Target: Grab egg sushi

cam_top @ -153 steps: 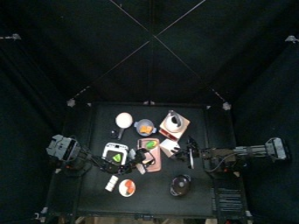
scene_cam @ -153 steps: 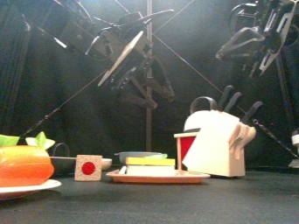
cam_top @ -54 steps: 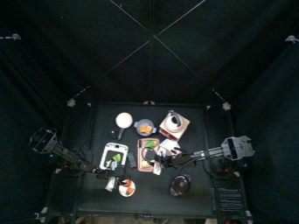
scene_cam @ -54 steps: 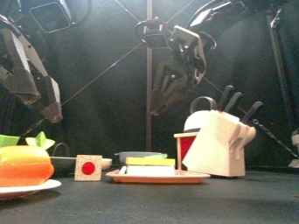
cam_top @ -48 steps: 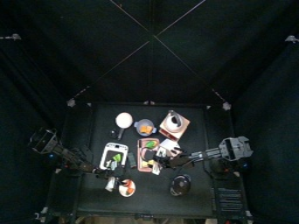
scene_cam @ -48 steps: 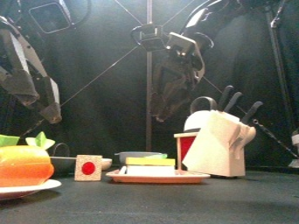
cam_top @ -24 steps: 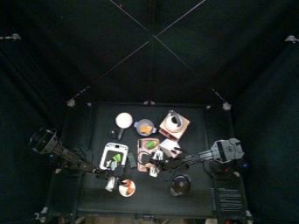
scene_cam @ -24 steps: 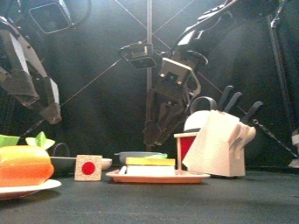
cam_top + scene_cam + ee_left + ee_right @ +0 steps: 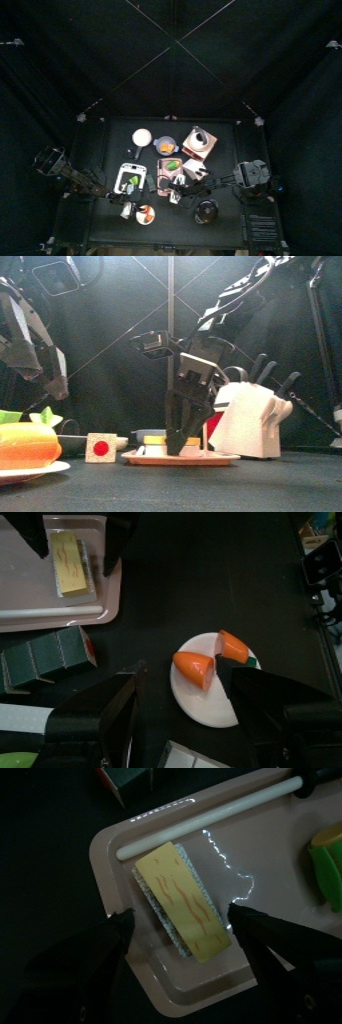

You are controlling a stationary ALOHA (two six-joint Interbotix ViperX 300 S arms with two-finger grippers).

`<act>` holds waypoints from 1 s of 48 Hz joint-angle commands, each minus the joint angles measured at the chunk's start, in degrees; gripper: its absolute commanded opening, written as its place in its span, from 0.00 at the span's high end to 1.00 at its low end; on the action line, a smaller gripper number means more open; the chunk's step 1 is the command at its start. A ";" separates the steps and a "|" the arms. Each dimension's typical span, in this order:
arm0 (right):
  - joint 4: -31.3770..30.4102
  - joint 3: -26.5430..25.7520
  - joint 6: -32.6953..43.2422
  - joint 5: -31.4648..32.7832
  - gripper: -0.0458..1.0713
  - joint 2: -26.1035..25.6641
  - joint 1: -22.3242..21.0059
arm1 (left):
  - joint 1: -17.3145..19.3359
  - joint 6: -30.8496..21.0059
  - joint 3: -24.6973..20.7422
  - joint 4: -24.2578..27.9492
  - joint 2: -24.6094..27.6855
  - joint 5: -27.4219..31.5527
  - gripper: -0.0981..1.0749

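**Right arm drops onto the sushi tray, jaws wide and empty**

Nearest the front edge, a white plate (image 9: 27, 470) with orange pieces sits at the table's left corner, untouched. Just behind it a small white box with a red dot (image 9: 100, 446) stands on the table.

Next back lies the pink tray (image 9: 181, 457), and this is where the change is. A second ago the right gripper (image 9: 183, 431) hung well above the tray; half a second ago it was partway down; now its fingertips reach almost to the tray, right at the egg sushi (image 9: 155, 440). The right wrist view shows the egg sushi (image 9: 185, 904) lying flat in the tray (image 9: 114, 843), a yellow slab on white rice, with one black jaw on each side of it. The jaws are fully spread and hold nothing. They are apart from the sushi, not yet touching it. A white stick (image 9: 214, 815) lies along the tray's far rim.

So the approach looks nearly done: the sushi is bracketed, and what probably remains is a last small descent and the close.

Behind the tray to the right stands the white knife block (image 9: 249, 414). The left arm (image 9: 34, 341) has moved sideways and a little lower, raised at the left, its jaws spread and empty over the plate (image 9: 205, 702).
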 commanded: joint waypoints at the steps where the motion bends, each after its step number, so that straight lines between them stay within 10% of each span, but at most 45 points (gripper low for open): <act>1: 0.09 -1.05 0.00 -0.18 0.04 -1.05 -0.35 | -0.09 0.00 -0.53 0.09 -0.26 0.09 0.13; 22: 0.09 -1.85 0.26 0.44 0.60 -0.79 -0.53 | -0.09 0.00 -0.53 0.09 -0.26 0.09 0.13; 48: 1.41 -1.76 0.79 0.18 0.62 -4.04 0.18 | -0.09 0.00 -1.58 0.09 -0.26 0.09 0.13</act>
